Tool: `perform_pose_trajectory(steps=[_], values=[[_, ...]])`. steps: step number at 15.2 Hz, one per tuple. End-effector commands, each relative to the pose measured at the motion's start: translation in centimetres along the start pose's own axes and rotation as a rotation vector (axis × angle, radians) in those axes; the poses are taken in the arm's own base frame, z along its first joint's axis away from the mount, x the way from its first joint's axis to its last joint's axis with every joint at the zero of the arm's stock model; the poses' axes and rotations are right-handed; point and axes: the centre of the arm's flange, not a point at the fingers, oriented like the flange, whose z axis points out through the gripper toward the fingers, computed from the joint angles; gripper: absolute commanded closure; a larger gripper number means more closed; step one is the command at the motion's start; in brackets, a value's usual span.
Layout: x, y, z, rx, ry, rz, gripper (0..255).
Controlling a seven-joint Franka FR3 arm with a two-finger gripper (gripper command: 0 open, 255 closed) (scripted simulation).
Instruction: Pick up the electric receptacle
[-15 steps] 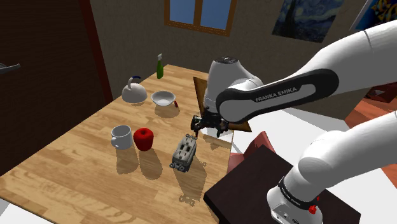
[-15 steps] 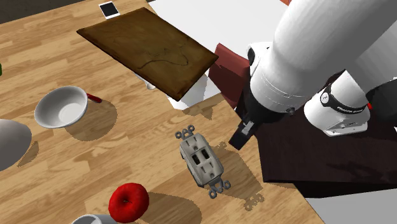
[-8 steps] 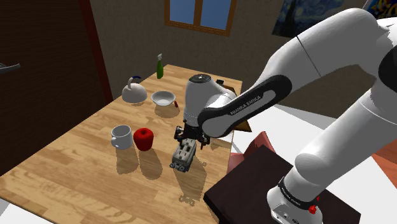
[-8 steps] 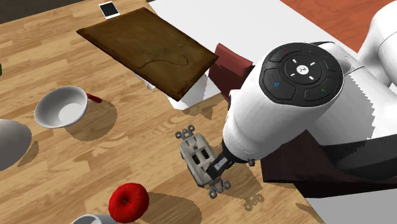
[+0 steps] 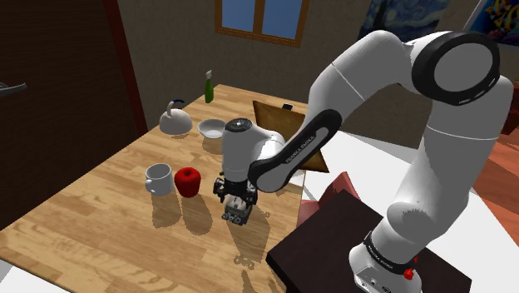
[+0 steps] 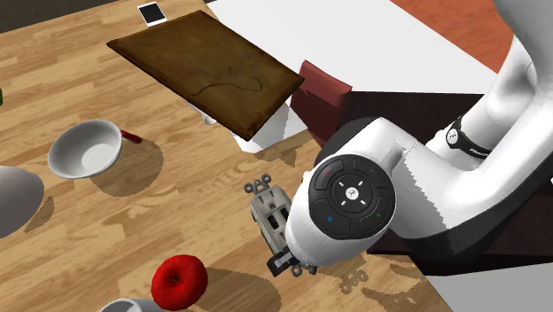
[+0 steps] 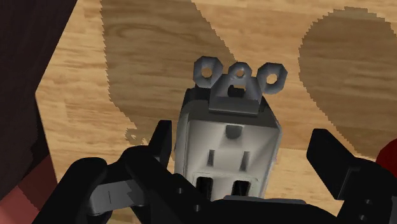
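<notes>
1. On the wooden table (image 5: 91, 216), we are finding the grey electric receptacle (image 7: 229, 137) lying face up.
2. The black gripper (image 7: 245, 156) is hovering open astride it, fingers (image 7: 162, 143) clasping nothing.
3. We are seeing a red apple (image 5: 189, 181) sitting near it, a white mug (image 5: 158, 176) just beyond.

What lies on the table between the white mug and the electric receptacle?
The red apple, close beside the white mug and apart from the receptacle; the shoulder view shows it.
</notes>
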Motion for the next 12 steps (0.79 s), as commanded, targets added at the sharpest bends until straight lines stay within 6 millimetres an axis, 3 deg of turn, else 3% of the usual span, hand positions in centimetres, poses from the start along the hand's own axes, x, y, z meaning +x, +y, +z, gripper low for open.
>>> perform_pose_trajectory(steps=[1, 6, 7, 12], values=[[-0.1, -0.1, 1.2, 0.0, 0.001, 0.003, 0], [-0.2, -0.1, 3.1, 0.0, 0.001, 0.003, 0], [-0.1, -0.2, 3.2, 0.0, 0.001, 0.003, 255], [-0.1, -0.2, 3.2, 0.0, 0.001, 0.003, 255]])
